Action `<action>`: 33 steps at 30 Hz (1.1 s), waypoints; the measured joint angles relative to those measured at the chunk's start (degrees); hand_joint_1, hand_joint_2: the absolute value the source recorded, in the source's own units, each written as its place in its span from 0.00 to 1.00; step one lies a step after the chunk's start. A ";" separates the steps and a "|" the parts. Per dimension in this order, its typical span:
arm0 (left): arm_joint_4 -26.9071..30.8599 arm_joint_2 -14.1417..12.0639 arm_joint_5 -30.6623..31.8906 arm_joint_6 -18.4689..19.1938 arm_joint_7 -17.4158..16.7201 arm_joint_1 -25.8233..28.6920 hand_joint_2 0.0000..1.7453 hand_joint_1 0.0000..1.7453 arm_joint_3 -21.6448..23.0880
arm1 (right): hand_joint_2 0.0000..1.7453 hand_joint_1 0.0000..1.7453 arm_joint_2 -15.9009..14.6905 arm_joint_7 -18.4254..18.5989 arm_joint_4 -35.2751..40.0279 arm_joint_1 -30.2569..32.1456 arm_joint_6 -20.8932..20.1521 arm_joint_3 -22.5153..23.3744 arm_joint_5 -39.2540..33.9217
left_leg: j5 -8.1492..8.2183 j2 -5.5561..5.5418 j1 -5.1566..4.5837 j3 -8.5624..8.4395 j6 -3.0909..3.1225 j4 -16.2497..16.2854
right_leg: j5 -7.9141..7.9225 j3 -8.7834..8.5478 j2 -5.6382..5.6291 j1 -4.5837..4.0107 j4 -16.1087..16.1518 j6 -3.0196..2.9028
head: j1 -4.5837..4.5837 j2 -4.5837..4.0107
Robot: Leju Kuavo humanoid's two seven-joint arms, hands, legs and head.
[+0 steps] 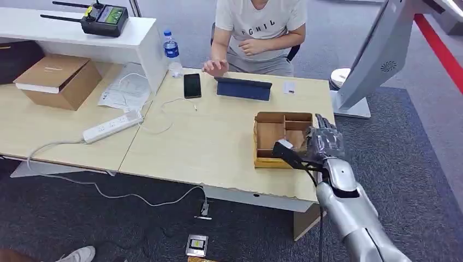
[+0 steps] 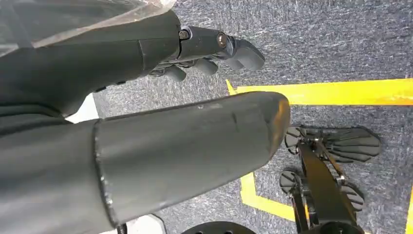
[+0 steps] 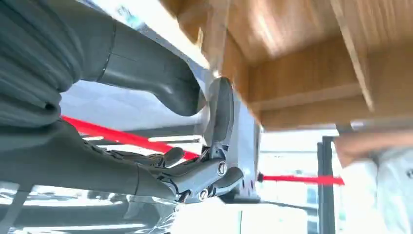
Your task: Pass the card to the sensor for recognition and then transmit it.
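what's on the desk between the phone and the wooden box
Head view: mostly bare tabletop; the dark tablet lies just above that line between the phone and the wooden box.

**Materials and finishes**

The table [image 1: 213,147] is seen as smooth pale wood laminate. The divided tray [image 1: 264,141] looks like matt brown wood. The floor carpet [image 1: 415,164] appears rough grey cloth. The right arm [image 1: 349,210] is shown in glossy silver metal.

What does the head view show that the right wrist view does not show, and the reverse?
Head view alone: the whole table, a phone, a tablet, a power strip, a water bottle. Right wrist view alone: the hand's thumb and the fingers from close. Both: the right hand at the wooden box and the seated person.
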State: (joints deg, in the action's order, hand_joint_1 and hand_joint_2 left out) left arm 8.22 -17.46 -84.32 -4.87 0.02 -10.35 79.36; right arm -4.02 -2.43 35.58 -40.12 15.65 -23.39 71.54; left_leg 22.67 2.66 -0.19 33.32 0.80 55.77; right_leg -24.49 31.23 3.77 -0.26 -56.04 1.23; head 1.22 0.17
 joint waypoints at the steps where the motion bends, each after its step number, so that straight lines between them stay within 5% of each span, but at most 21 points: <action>1: 0.00 0.00 0.00 0.00 0.00 0.00 0.00 0.00 0.00 | 1.00 1.00 0.02 -0.13 0.02 -0.49 0.02 0.02 -0.09 | 0.00 -0.01 0.00 0.00 0.00 0.00 | 0.00 -0.01 0.00 0.00 0.00 0.00 | 0.00 0.00; 17: 0.00 0.00 2.97 1.88 2.23 -0.06 0.00 0.00 1.44 | 1.00 1.00 0.98 -2.14 3.72 -7.07 0.79 0.48 -0.55 | -0.02 0.00 0.00 0.00 -0.01 0.00 | 0.05 0.01 0.00 -0.01 -0.02 -0.04 | -0.02 0.00; 33: 0.00 0.02 6.89 3.69 3.72 -0.44 0.00 0.00 5.57 | 1.00 1.00 1.36 2.17 -3.85 -16.76 -0.50 0.33 3.39 | -0.02 -0.01 0.00 0.01 -0.01 0.01 | 0.05 0.01 0.00 0.00 -0.02 -0.04 | 0.00 0.00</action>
State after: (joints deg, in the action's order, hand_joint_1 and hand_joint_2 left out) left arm 8.22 -17.44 -77.44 -1.18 3.74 -10.80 84.94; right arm -2.67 -0.26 31.73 -56.88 15.15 -23.06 74.93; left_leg 22.65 2.65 -0.20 33.33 0.79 55.77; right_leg -24.44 31.24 3.77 -0.27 -56.06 1.19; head 1.22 0.17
